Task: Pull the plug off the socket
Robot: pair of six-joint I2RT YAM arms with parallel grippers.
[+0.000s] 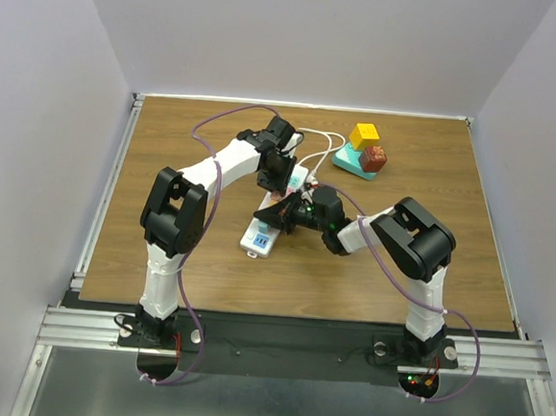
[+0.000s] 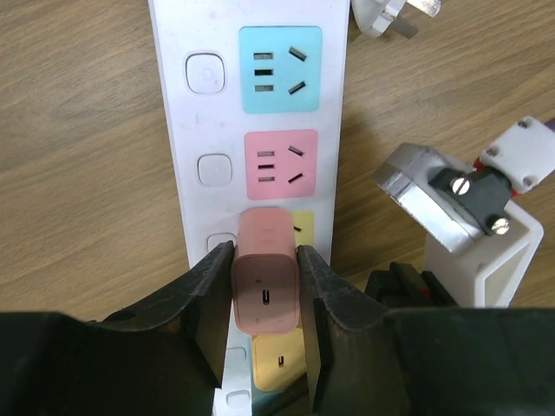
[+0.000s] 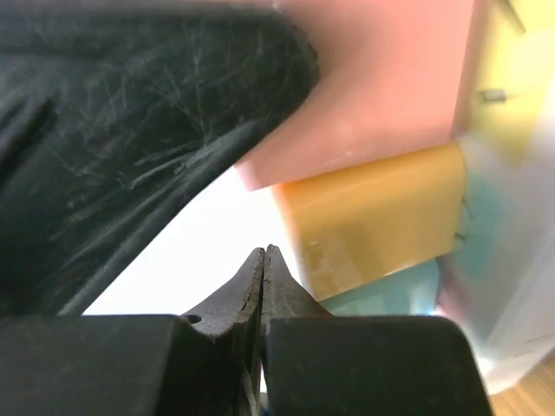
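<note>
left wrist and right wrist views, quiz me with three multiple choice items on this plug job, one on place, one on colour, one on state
1. Where is the pink plug?
A. lying alone at the table's edge
B. clamped in the left gripper
C. hanging in the air from a cord

2. In the left wrist view, what colour is the topmost outlet face on the socket?
A. green
B. purple
C. blue

3. How is the right gripper set?
A. shut
B. wide open
C. clamped on a plug

Answers:
1. B, a black finger presses on each side of the plug.
2. C, the blue outlet face sits above the pink one.
3. A, its two fingertips meet with nothing between them.
</note>
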